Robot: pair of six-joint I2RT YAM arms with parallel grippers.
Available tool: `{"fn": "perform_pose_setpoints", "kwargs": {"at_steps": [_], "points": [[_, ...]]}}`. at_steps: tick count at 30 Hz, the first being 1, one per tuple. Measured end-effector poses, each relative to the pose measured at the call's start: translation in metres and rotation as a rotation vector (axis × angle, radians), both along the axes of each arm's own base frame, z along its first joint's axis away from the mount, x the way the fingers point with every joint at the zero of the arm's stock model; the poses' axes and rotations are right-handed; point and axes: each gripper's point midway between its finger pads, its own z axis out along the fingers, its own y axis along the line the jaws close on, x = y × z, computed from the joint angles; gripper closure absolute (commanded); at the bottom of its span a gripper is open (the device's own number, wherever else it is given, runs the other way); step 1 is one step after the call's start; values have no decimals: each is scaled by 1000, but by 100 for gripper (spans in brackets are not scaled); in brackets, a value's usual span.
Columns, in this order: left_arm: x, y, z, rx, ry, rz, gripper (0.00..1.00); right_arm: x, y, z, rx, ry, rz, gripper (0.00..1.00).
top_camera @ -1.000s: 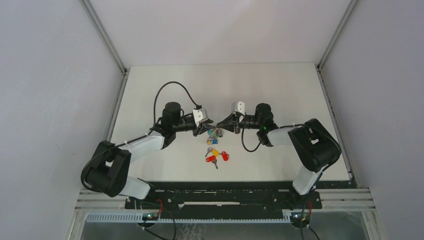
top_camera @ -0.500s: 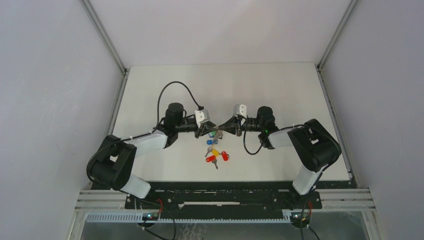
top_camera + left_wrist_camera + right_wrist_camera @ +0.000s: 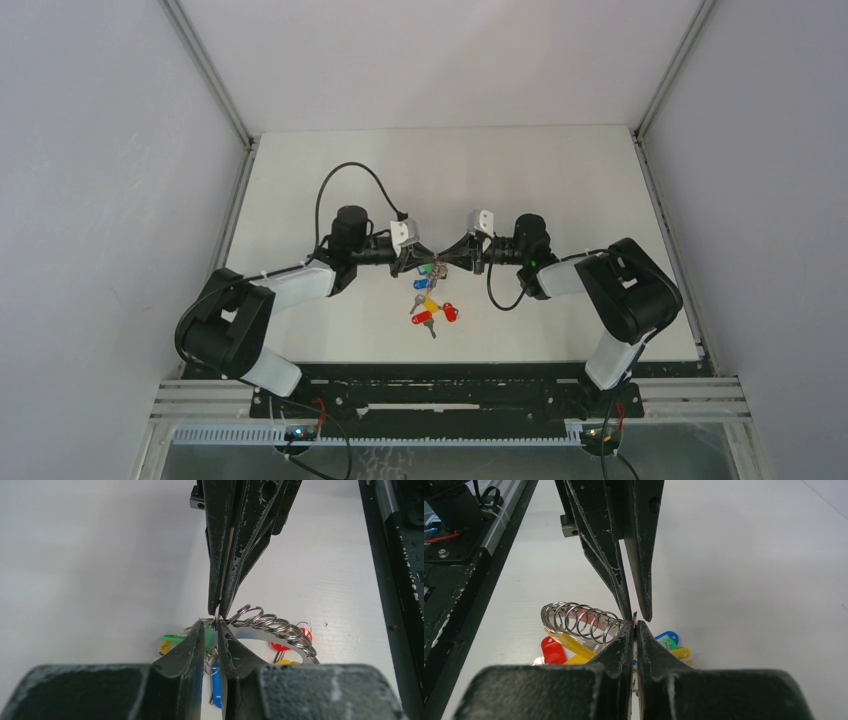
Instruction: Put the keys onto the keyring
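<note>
The keyring (image 3: 433, 268) is a silver ring with green and blue tags, held between my two grippers at the table's middle. My left gripper (image 3: 418, 263) and right gripper (image 3: 452, 259) meet tip to tip on it. In the left wrist view my left gripper (image 3: 212, 626) pinches the ring (image 3: 216, 616), with a narrow gap between its jaws. A chain of silver rings (image 3: 265, 622) trails right. In the right wrist view my right gripper (image 3: 634, 625) is shut on the ring's thin edge. The loose keys (image 3: 433, 312), with red and yellow tags, lie just in front.
In the right wrist view a red tag (image 3: 553, 650) and a yellow tag (image 3: 574, 645) lie under the ring coil (image 3: 579, 619). Blue and green tags (image 3: 669, 640) hang to the right. The black rail (image 3: 480, 385) runs along the near edge.
My left gripper has barely moved and still meets the right gripper at the keyring. Over the last half second almost nothing has moved.
</note>
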Motion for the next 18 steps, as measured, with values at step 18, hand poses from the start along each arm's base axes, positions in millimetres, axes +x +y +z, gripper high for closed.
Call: {"fn": "perform_pose_setpoints", "kwargs": {"at_steps": [18], "points": [[0, -2, -10, 7, 25, -12, 84, 0, 1, 7, 20, -27, 7, 100]]}}
